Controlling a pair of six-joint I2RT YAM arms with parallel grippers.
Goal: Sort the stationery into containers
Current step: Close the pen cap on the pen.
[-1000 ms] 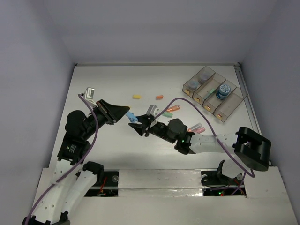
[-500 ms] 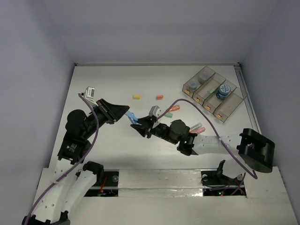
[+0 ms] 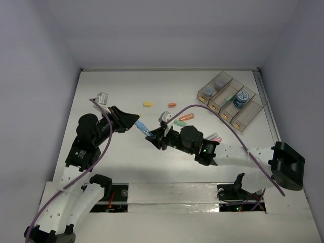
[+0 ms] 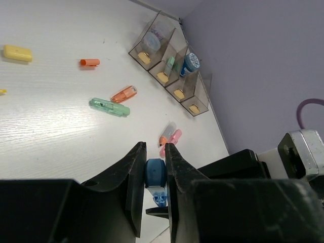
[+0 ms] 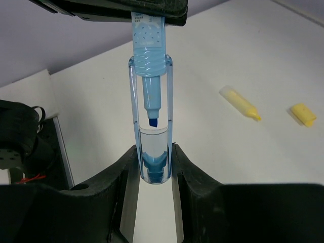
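A blue highlighter (image 3: pixel 143 128) spans between both grippers above the table. My left gripper (image 3: pixel 136 123) is shut on its blue body (image 4: pixel 155 172). My right gripper (image 3: pixel 155 136) is shut on its clear blue cap (image 5: pixel 152 152), and the marker's tip sits inside the cap's open end. The body (image 5: pixel 149 45) shows in the right wrist view, running up into the left gripper. The containers (image 3: pixel 243 121), four joined clear bins, stand at the back right; they also show in the left wrist view (image 4: pixel 195 96). One bin holds a grey-purple roll (image 3: pixel 220 81) and another a blue roll (image 3: pixel 242 97).
Loose pieces lie on the table: a yellow stub (image 3: pixel 147 105), an orange stub (image 3: pixel 172 105), an orange stick (image 3: pixel 186 117), a green stick (image 3: pixel 179 123) and pink sticks (image 3: pixel 215 137). A yellow marker (image 5: pixel 240 104) lies beyond the cap. A purple cable arcs over the right arm.
The left arm has shifted slightly right and the right arm has stretched out, its elbow moving right. The grippers stand slightly farther apart, and the highlighter still bridges them.
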